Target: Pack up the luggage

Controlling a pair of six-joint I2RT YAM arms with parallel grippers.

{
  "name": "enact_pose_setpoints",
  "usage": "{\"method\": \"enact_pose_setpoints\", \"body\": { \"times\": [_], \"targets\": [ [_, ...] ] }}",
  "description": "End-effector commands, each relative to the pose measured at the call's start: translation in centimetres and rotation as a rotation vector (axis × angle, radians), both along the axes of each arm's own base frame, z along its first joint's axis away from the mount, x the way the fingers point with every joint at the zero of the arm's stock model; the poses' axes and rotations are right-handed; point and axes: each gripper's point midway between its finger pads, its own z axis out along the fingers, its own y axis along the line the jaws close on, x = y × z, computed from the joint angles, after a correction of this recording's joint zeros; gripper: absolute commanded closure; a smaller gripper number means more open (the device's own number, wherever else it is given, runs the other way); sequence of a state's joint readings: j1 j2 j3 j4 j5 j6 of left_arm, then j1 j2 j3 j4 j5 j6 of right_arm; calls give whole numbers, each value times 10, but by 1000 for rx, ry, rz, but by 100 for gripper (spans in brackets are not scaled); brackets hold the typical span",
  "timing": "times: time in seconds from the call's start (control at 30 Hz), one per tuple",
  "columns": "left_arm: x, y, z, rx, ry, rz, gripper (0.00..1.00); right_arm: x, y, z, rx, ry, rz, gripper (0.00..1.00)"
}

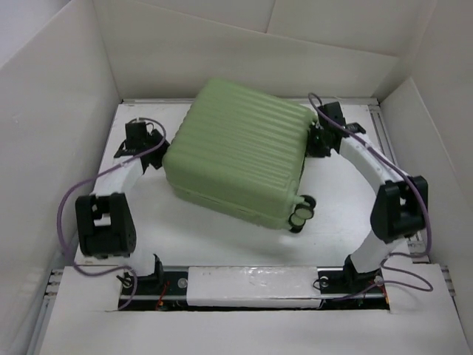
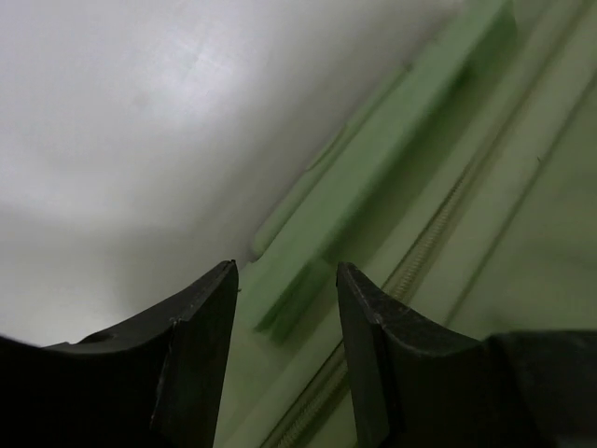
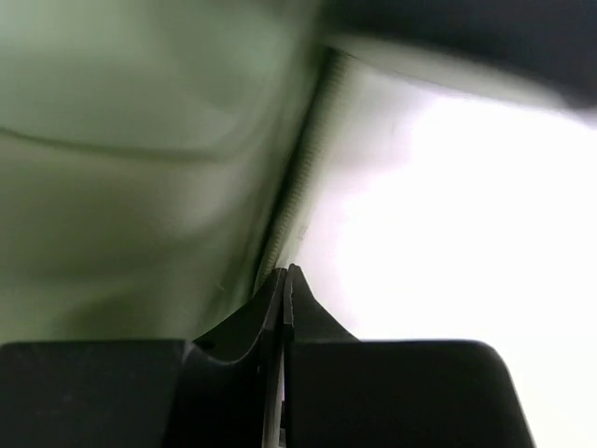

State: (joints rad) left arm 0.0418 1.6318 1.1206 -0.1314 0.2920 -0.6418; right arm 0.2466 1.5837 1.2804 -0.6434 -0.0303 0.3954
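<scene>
The pale green, ribbed hard-shell suitcase (image 1: pixel 240 151) lay flat on one broad face in the middle of the white table (image 1: pixel 222 237), turned at an angle to the table's edges. Its two shells were closed together, with the zipper line (image 2: pixel 424 247) running along the side beside a flat green handle (image 2: pixel 373 187). Its small black-and-green caster wheels (image 1: pixel 301 215) pointed toward the near right.

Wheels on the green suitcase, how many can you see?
2. A pale green wheel at the near right corner of the suitcase, and a darker wheel just behind it. Others may be hidden by the case.
</scene>
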Motion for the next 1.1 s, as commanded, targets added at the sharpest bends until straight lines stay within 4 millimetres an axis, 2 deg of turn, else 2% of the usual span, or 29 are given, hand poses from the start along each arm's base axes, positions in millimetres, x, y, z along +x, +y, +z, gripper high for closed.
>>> {"method": "enact_pose_setpoints", "body": {
  "times": [0.0, 0.03, 0.1, 0.13, 0.17, 0.2, 0.23, 0.27, 0.3, 0.33, 0.37, 0.4, 0.43, 0.47, 0.5, 0.53, 0.57, 0.6, 0.67, 0.7, 0.73, 0.8, 0.83, 0.9, 0.93, 0.97, 1.0, 1.03, 1.07],
  "targets": [
    [-76, -81, 15, -107, 3, -285, 57, 88, 112, 134, 328, -430, 256, 97],
    [-93, -94, 30, -98, -35, -327, 57, 98, 121, 117, 318, -374, 260, 94],
    [-124, -103, 21, -65, 9, -354, 57, 111, 127, 133, 326, -380, 268, 90],
    [-138, -114, 35, -57, -21, -384, 55, 121, 125, 169, 337, -446, 266, 87],
    [-146, -114, 40, -45, -19, -373, 54, 122, 124, 164, 312, -418, 278, 78],
    [-154, -106, 39, -2, -5, -343, 54, 125, 118, 189, 302, -469, 272, 72],
    [-158, -100, 43, 16, -13, -324, 52, 123, 114, 196, 283, -481, 269, 66],
    [-160, -93, 66, 24, -73, -288, 52, 118, 102, 211, 264, -511, 258, 52],
    [-156, -79, 76, 80, -102, -221, 50, 110, 99, 221, 246, -532, 275, 46],
    [-156, -72, 96, 99, -136, -190, 48, 108, 83, 226, 231, -541, 255, 42],
    [-157, -65, 113, 107, -181, -153, 48, 102, 75, 223, 226, -531, 244, 38],
    [-156, -59, 124, 117, -203, -112, 48, 85, 65, 240, 211, -566, 251, 35],
    [-152, -50, 133, 142, -233, -68, 47, 76, 57, 243, 202, -573, 247, 35],
    [-151, -48, 139, 147, -247, -56, 47, 66, 47, 221, 185, -518, 226, 35],
    [-152, -42, 140, 158, -250, -33, 49, 42, 39, 240, 178, -567, 226, 38],
    [-151, -40, 140, 156, -249, -12, 52, 28, 35, 238, 170, -568, 232, 41],
    [-151, -39, 129, 162, -229, -14, 57, 16, 29, 234, 152, -569, 223, 48],
    [-152, -37, 123, 167, -215, -7, 61, -13, 22, 227, 151, -566, 223, 68],
    [-156, -44, 106, 150, -168, -47, 73, -43, 20, 217, 155, -564, 238, 87],
    [-159, -46, 93, 145, -141, -62, 79, -60, 24, 188, 170, -516, 270, 92],
    [-159, -49, 84, 138, -120, -78, 87, -86, 27, 198, 196, -570, 305, 96],
    [-168, -51, 65, 132, -78, -100, 92, -118, 48, 179, 247, -544, 429, 96],
    [-170, -52, 64, 123, -87, -106, 93, -132, 54, 146, 259, -469, 469, 96],
    [-167, -63, 62, 88, -112, -151, 93, -158, 72, 121, 293, -410, 566, 96],
    [-167, -67, 62, 75, -126, -175, 92, -166, 75, 95, 287, -346, 583, 96],
    [-162, -73, 50, 65, -94, -195, 91, -164, 77, 89, 280, -346, 567, 98],
    [-160, -83, 48, 32, -87, -232, 89, -161, 77, 84, 277, -339, 533, 99],
    [-147, -89, 56, 20, -129, -250, 89, -152, 71, 80, 244, -356, 482, 99],
    [-136, -92, 46, 25, -99, -251, 89, -142, 72, 76, 231, -372, 465, 100]
  ]
}}
